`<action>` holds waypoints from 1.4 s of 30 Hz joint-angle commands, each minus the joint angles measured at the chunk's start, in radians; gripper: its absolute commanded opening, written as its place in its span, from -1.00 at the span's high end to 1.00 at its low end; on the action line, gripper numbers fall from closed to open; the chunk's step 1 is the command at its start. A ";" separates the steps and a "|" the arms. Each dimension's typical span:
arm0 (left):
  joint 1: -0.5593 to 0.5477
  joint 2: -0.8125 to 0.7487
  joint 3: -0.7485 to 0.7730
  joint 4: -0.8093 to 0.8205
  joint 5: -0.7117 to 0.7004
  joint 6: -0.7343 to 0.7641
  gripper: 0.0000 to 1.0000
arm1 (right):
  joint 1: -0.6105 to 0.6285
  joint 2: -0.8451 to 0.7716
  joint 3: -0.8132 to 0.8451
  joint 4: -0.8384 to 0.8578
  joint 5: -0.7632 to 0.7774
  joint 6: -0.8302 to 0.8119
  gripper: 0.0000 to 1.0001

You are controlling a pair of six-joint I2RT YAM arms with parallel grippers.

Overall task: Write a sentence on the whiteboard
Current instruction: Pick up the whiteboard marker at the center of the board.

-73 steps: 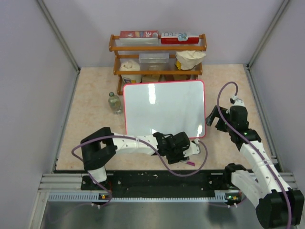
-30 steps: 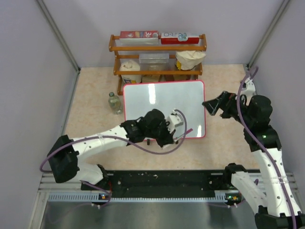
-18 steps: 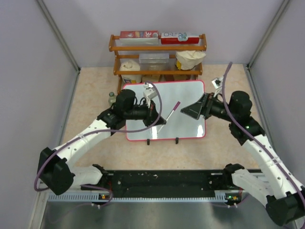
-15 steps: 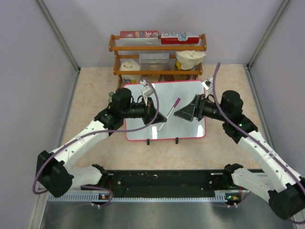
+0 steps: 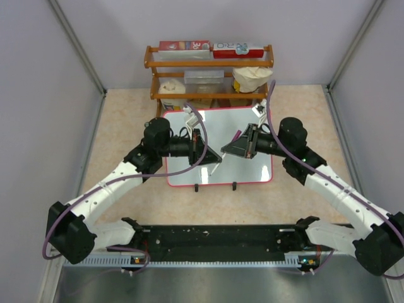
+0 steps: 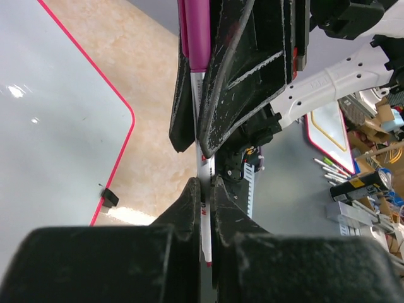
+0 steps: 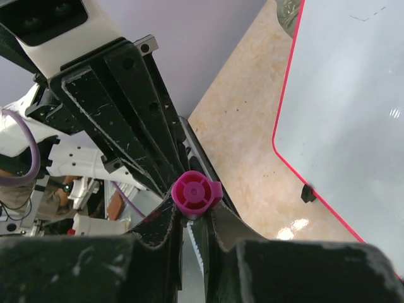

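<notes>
In the middle of the top view, above the big shiny white whiteboard with a thin red-pink frame, a thin white marker pen is held between both arms. The whiteboard sits on the tan table, just in front of the brown wooden shelf. No words of the sentence can be seen on it yet. The step in hand looks like taking the cap off. The left gripper is squeezed together on the pen's white body. The right gripper is pinched tight on the round pink cap. Next, the right gripper will probably open and let go of the cap.
</notes>
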 commanded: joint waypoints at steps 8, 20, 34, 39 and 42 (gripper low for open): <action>0.000 -0.020 -0.015 -0.014 0.017 0.053 0.00 | 0.006 -0.067 0.068 -0.029 0.105 -0.044 1.00; -0.003 0.001 -0.049 0.066 0.054 0.012 0.67 | 0.003 -0.072 0.050 -0.019 0.107 -0.027 1.00; 0.002 -0.032 0.012 -0.048 0.013 0.049 1.00 | -0.075 -0.142 0.094 -0.178 0.090 -0.115 -0.92; 0.009 -0.067 0.029 -0.120 0.013 0.081 1.00 | -0.178 -0.190 0.099 -0.180 -0.050 -0.122 -0.98; 0.011 -0.078 0.026 -0.132 0.022 0.078 1.00 | -0.180 -0.202 0.099 -0.180 -0.102 -0.139 -0.98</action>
